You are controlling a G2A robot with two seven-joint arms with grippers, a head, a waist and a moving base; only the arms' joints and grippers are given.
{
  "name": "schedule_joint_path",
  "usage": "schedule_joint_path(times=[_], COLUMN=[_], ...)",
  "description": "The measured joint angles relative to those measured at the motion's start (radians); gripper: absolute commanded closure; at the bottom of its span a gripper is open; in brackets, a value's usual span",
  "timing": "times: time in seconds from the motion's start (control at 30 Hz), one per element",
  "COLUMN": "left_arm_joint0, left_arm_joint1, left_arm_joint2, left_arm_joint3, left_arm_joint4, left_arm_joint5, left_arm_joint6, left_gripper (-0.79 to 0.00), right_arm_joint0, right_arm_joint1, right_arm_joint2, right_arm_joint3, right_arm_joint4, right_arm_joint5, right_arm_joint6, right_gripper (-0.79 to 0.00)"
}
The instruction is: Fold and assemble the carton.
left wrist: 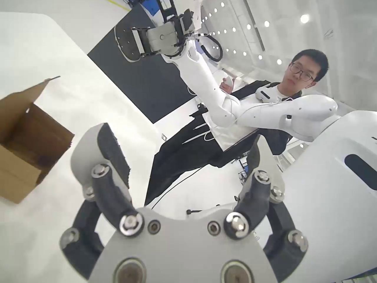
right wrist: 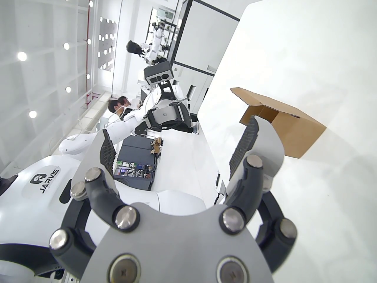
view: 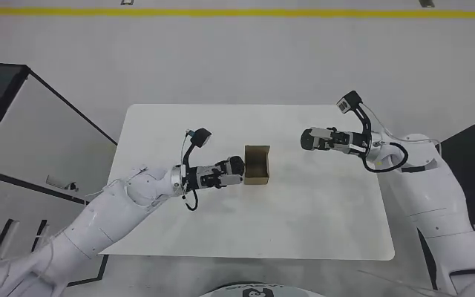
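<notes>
A small brown carton (view: 257,164) stands on the white table (view: 297,223), its top open and one flap raised. The left wrist view shows the carton (left wrist: 20,154) beside my open left gripper (left wrist: 182,148), with dark pads bare. Seen from above, my left gripper (view: 239,168) sits right beside the carton's left wall, but held well above the table and clear of the carton. My right gripper (view: 304,139) hovers to the carton's right, a short gap away. In its own view the right gripper (right wrist: 179,136) is open and empty, with the carton (right wrist: 279,125) beyond one finger.
The table (right wrist: 294,45) has rounded corners and a front edge near the robot. A dark-framed panel (view: 44,119) stands off the table's left side. A person stands beyond the table's edge in the left wrist view.
</notes>
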Motion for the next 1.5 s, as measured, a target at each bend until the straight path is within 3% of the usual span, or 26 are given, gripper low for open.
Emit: schedule_joint_path(times=[0.13,0.3,0.33,0.37,0.5,0.9,1.0,1.23,1.5], left_arm_joint0=[0.002,-0.043,-0.050,-0.058,-0.077,-0.076,-0.061,-0.025,-0.037], left_arm_joint1=[-0.012,-0.059,-0.068,-0.079,-0.098,-0.097,-0.095,-0.083,-0.116], left_arm_joint2=[0.010,0.058,0.065,0.073,0.078,0.077,0.058,-0.001,0.012], left_arm_joint3=[0.029,0.108,0.123,0.143,0.194,0.192,0.203,0.282,0.388], left_arm_joint4=[-0.038,-0.152,-0.176,-0.206,-0.221,-0.219,-0.219,-0.251,-0.282], left_arm_joint5=[0.111,0.216,0.220,0.220,0.209,0.210,0.221,0.236,0.266], left_arm_joint6=[-0.012,-0.058,-0.063,-0.074,-0.095,-0.094,-0.090,-0.160,-0.207], left_gripper=[-0.785,-0.785,-0.511,0.000,0.000,0.000,0.000,0.000,0.000], right_arm_joint0=[0.000,-0.022,-0.027,-0.033,-0.047,-0.049,-0.060,-0.064,-0.052], right_arm_joint1=[0.000,0.001,0.002,0.003,0.006,0.005,0.002,-0.011,-0.034], right_arm_joint2=[0.000,0.001,0.002,0.004,0.010,0.008,-0.014,-0.086,-0.167], right_arm_joint3=[0.000,-0.027,-0.028,-0.028,-0.029,-0.031,-0.059,-0.033,0.022], right_arm_joint4=[0.000,-0.039,-0.046,-0.056,-0.072,-0.075,-0.136,-0.229,-0.249], right_arm_joint5=[0.000,0.024,0.027,0.030,0.032,0.033,0.052,0.120,0.155], right_arm_joint6=[0.000,-0.034,-0.034,-0.030,-0.023,-0.027,-0.074,-0.147,-0.204], right_gripper=[-0.785,-0.785,-0.419,0.000,0.000,0.000,0.000,0.000,0.000])
